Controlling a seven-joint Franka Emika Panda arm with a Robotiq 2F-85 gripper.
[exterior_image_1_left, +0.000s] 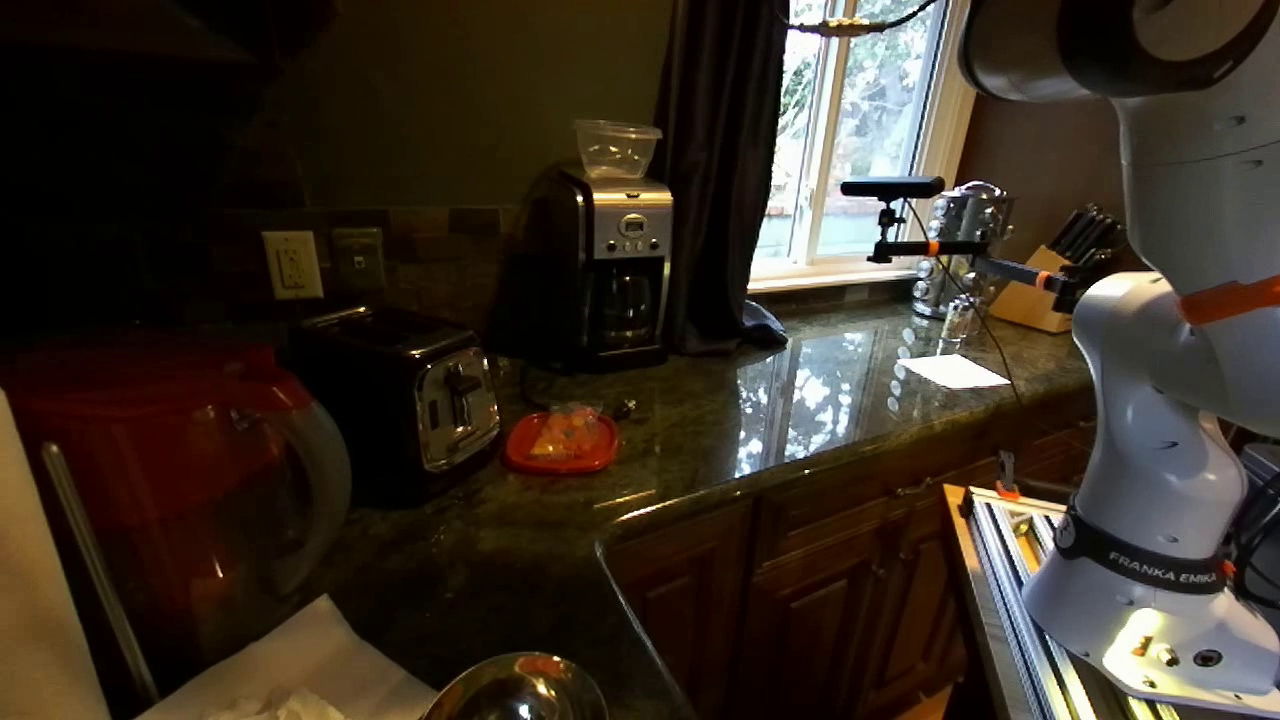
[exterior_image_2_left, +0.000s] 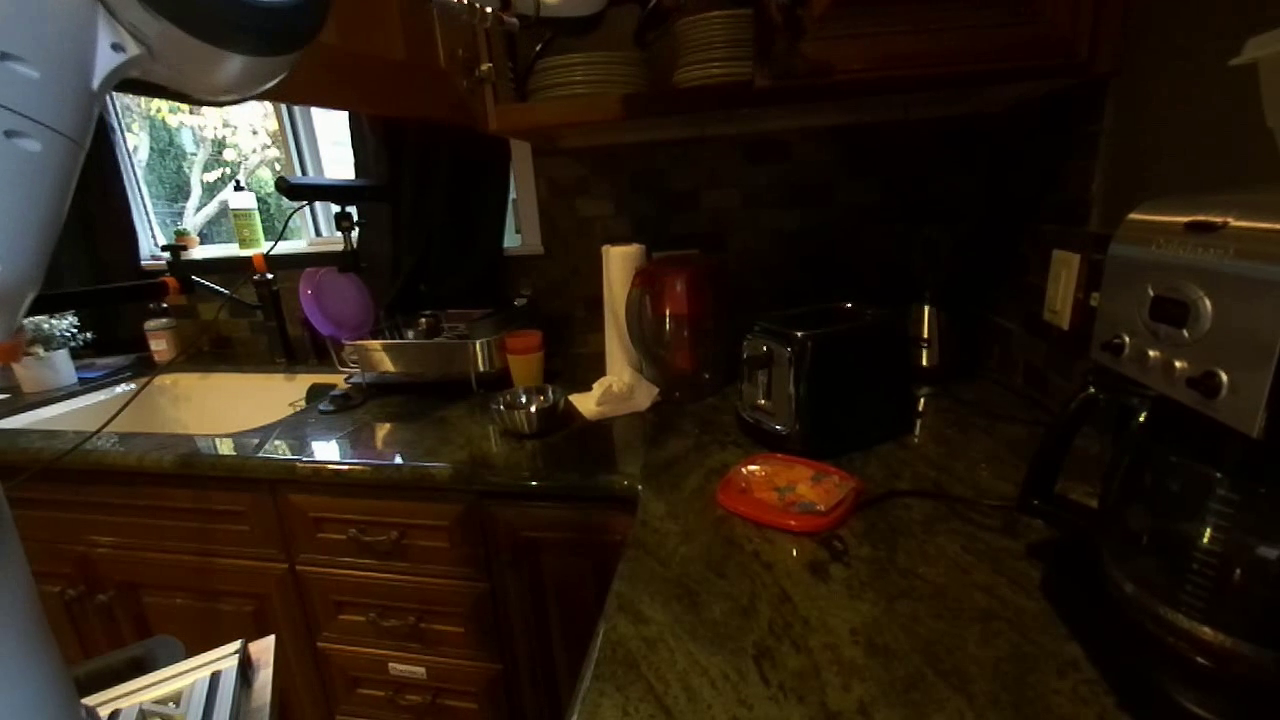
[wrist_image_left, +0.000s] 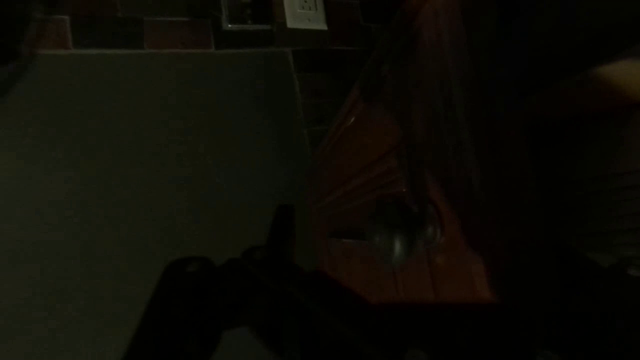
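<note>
Gripper (wrist_image_left: 286, 230): shown only as a dark silhouette; whether it stands wide, narrow or holding something cannot be told.
Cabinet knob (wrist_image_left: 395, 245): seen just right of the gripper in the wrist view; contact cannot be confirmed. A slip could be caused by its rounded face and an off-centre pinch.
Cabinet door (wrist_image_left: 360, 195): could be scraped if depth were misjudged in the gloom.
Arm base (exterior_image_1_left: 1160, 620): "FRANKA EMIKA" is printed on the black band (exterior_image_1_left: 1145, 572), near right in an exterior view.
Coffee maker (exterior_image_2_left: 1185, 285): the plastic tub (exterior_image_1_left: 615, 152) on top could be knocked off if brushed by the arm (exterior_image_1_left: 1190, 170); the blurred brand is possibly Cuisinart.
Drawer sticker (exterior_image_2_left: 407, 671): white, at the left, too small to be read.
Pump bottle (exterior_image_2_left: 246, 222): far left; its lettering cannot be made out.
</note>
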